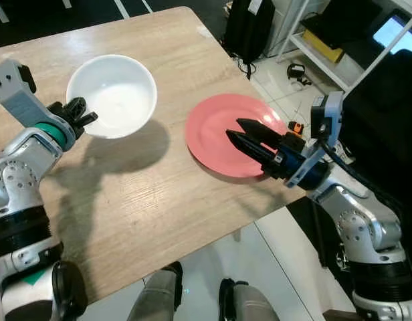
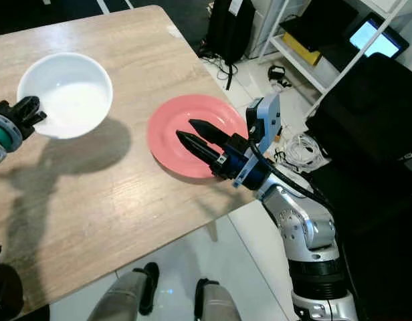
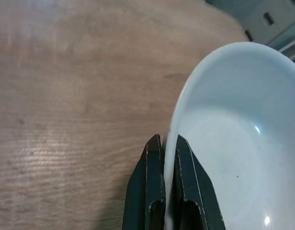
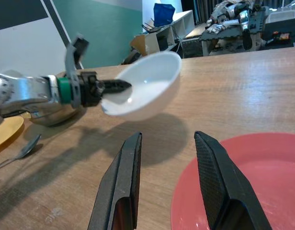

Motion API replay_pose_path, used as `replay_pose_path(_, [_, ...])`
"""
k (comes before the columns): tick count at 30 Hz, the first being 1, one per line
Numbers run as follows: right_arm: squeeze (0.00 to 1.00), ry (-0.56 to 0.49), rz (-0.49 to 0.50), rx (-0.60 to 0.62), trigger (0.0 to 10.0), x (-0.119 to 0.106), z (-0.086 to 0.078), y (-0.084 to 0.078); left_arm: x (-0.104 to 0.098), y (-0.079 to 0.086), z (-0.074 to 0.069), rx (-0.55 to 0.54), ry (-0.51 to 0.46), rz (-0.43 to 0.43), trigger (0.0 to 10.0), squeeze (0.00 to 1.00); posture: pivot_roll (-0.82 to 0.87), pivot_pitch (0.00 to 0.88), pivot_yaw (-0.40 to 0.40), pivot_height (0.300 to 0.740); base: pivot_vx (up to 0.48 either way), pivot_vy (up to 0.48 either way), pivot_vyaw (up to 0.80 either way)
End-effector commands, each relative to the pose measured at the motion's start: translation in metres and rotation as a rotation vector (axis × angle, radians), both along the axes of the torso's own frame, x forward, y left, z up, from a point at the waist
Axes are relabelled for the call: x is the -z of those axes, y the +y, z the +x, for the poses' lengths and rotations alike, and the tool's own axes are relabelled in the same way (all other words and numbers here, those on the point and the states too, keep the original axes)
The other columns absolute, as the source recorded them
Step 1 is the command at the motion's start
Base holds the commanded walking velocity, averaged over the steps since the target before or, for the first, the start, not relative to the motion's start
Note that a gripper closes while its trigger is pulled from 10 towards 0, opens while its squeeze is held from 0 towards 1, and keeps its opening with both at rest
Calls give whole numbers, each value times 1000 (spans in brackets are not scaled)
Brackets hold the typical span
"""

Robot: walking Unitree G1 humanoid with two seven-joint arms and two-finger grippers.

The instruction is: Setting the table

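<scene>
A white bowl (image 1: 112, 95) hangs above the wooden table (image 1: 126, 194), casting a shadow beneath it. My left gripper (image 1: 81, 111) is shut on the bowl's near rim (image 3: 172, 139), one finger inside and one outside. A red plate (image 1: 213, 127) lies flat near the table's right edge. My right gripper (image 1: 234, 130) hovers over the plate's right half, open, with nothing between its fingers (image 4: 121, 177). The right wrist view shows the lifted bowl (image 4: 147, 86) ahead and the plate (image 4: 262, 191) below.
A spoon (image 4: 23, 149) and the edge of a yellow plate (image 4: 6, 129) lie on the table at the left of the right wrist view. A black bag (image 1: 249, 27) and white shelving (image 1: 340, 47) stand beyond the table's right edge.
</scene>
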State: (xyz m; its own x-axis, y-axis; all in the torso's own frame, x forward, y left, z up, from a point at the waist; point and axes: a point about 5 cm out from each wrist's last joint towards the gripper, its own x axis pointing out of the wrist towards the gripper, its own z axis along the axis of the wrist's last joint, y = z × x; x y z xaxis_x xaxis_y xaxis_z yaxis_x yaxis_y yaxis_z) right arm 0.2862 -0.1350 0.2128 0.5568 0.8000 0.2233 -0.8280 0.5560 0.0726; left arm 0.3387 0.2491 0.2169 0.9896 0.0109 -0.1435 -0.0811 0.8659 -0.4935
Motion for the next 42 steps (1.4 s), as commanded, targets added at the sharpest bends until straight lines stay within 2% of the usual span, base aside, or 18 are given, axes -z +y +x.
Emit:
replay_pose_path(1, [0, 3, -7, 8, 10000, 1, 1, -3, 6, -3, 5, -5, 26, -8, 10000, 0, 116, 96, 36, 740, 0, 0, 0])
replay_pose_path(4, [0, 2, -8, 5, 10000, 1, 1, -2, 8, -4, 8, -16, 41, 3, 10000, 0, 114, 95, 37, 740, 0, 0, 0])
replay_pose_path(7, [0, -6, -13, 5, 10000, -2, 2, -3, 15, -5, 14, -25, 116, 86, 10000, 0, 106, 91, 40, 740, 0, 0, 0])
replay_pose_path(11, [0, -5, -12, 7, 10000, -2, 2, -3, 15, -2, 17, -48, 113, 106, 10000, 12, 105, 90, 43, 740, 0, 0, 0])
replay_pose_path(12, [0, -5, -11, 6, 10000, -1, 2, -3, 16, -2, 17, -47, 115, 105, 10000, 1000, 104, 89, 44, 740, 0, 0, 0])
replay_pose_path(16, [0, -5, -9, 7, 10000, -1, 1, -3, 17, -2, 19, -38, 115, 98, 10000, 1000, 105, 92, 45, 740, 0, 0, 0])
replay_pose_path(19, [0, -5, -8, 8, 10000, -1, 1, -3, 13, -3, 21, -32, 67, 90, 10000, 1000, 103, 96, 44, 740, 0, 0, 0])
replay_pose_path(20, [0, -5, -8, 8, 10000, -1, 1, -3, 11, -3, 21, -31, 58, 90, 10000, 0, 103, 96, 44, 740, 0, 0, 0])
replay_pose_path(24, [0, -4, -8, 9, 10000, -1, 1, -4, 5, -7, 20, -5, 12, 114, 10000, 0, 104, 98, 45, 740, 0, 0, 0])
replay_pose_path(26, [0, -3, -7, 14, 10000, -1, 1, -4, -7, -13, 16, 8, -70, 198, 10000, 0, 105, 100, 47, 740, 0, 0, 0])
replay_pose_path(28, [0, -3, -7, 14, 10000, -1, 1, -4, -7, -13, 16, 8, -70, 198, 10000, 0, 105, 100, 47, 740, 0, 0, 0])
replay_pose_path(30, [0, -1, -2, 23, 10000, -1, 1, -5, -20, -24, 9, 22, -151, 292, 10000, 0, 109, 103, 52, 740, 0, 0, 0])
replay_pose_path(31, [0, -1, -2, 23, 10000, -1, 1, -5, -20, -24, 9, 22, -151, 292, 10000, 0, 109, 103, 52, 740, 0, 0, 0])
replay_pose_path(34, [0, 1, 3, 30, 10000, 0, 1, -4, -32, -38, -3, 55, -209, 338, 10000, 0, 113, 104, 56, 740, 0, 0, 0])
replay_pose_path(36, [0, 1, 3, 30, 10000, 0, 1, -4, -32, -38, -3, 55, -209, 338, 10000, 0, 113, 104, 56, 740, 0, 0, 0])
replay_pose_path(39, [0, 1, 8, 34, 10000, 0, 1, -4, -44, -57, -16, 106, -282, 401, 10000, 0, 115, 104, 53, 740, 0, 0, 0])
replay_pose_path(41, [0, 1, 8, 34, 10000, 0, 1, -4, -44, -57, -16, 106, -282, 401, 10000, 0, 115, 104, 53, 740, 0, 0, 0])
replay_pose_path(42, [0, 0, 9, 37, 10000, 0, 2, -5, -47, -62, -19, 120, -309, 431, 10000, 0, 115, 104, 53, 740, 0, 0, 0])
